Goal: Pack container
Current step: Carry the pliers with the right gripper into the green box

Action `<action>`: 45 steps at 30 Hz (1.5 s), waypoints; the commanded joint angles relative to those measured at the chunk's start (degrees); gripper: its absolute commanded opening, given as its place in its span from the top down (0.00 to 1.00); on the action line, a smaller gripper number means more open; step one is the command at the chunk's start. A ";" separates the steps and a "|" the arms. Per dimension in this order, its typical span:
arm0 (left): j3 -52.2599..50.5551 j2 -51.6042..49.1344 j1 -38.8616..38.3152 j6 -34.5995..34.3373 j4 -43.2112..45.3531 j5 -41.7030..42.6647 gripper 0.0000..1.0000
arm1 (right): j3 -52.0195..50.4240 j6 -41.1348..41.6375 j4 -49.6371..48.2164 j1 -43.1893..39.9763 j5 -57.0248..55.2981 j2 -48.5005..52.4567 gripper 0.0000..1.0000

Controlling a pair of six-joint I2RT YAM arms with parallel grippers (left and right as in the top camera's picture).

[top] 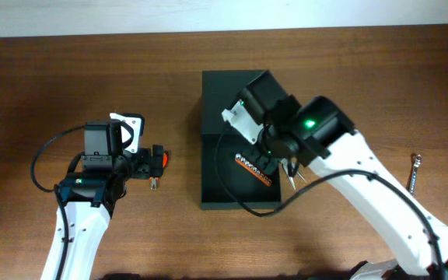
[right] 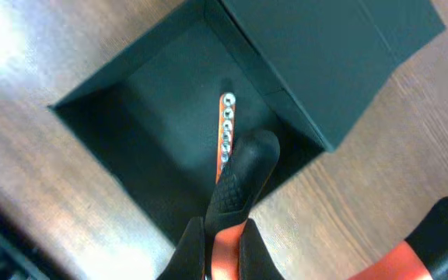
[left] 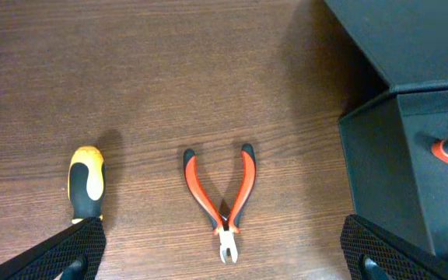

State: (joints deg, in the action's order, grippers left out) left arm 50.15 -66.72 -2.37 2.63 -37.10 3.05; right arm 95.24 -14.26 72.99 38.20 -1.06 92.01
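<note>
Overhead, the dark green-black matte rectangular container (top: 218,185) lies mid-bench on the brown wooden bench (top: 68,70), its hinged flap lid open and an orange strip of silver bits (top: 253,170) inside. Above the open box the right tool (right: 222,250) is clenched on a black-and-orange rubber-grip handle (right: 243,167). Left of the container, the left tool (top: 154,166) hangs released, fingers wide, over small orange-handled cutters (left: 222,198) and a yellow-and-black screwdriver handle (left: 86,183).
</note>
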 commanded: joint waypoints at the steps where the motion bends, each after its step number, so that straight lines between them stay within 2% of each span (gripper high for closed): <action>1: 0.94 -0.35 0.31 0.90 0.00 0.66 0.01 | -5.55 -2.93 -4.13 0.42 1.11 0.33 0.96; 6: 0.94 -0.35 0.31 0.87 -0.02 0.66 0.01 | -11.41 -6.21 -10.05 0.42 3.43 0.37 0.96; 14: 0.94 -0.35 0.31 0.87 -0.07 0.68 0.01 | -11.45 -17.07 -13.05 0.42 9.66 2.03 0.96; 25: 0.94 -0.35 0.31 0.85 -0.07 0.68 0.01 | -11.45 -23.02 -14.60 0.48 13.27 9.64 0.96; 41: 0.94 -0.35 0.31 0.85 -0.07 0.66 0.01 | -11.45 -23.02 -16.37 0.46 14.40 16.83 0.96; 42: 0.94 -0.35 0.31 0.87 -0.07 0.66 0.01 | -11.47 -23.02 -16.39 0.46 14.40 17.22 0.94; 44: 0.94 -0.35 0.31 0.87 -0.07 0.66 0.01 | -11.47 -23.02 -16.39 0.39 14.38 18.12 0.80; 45: 0.94 -0.35 0.31 0.87 -0.07 0.66 0.01 | -11.47 -23.02 -16.46 0.42 14.38 18.16 0.78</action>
State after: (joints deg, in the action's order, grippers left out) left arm 50.15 -66.76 -2.37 2.61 -37.10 3.05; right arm 83.70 -37.19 56.55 38.30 12.16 109.19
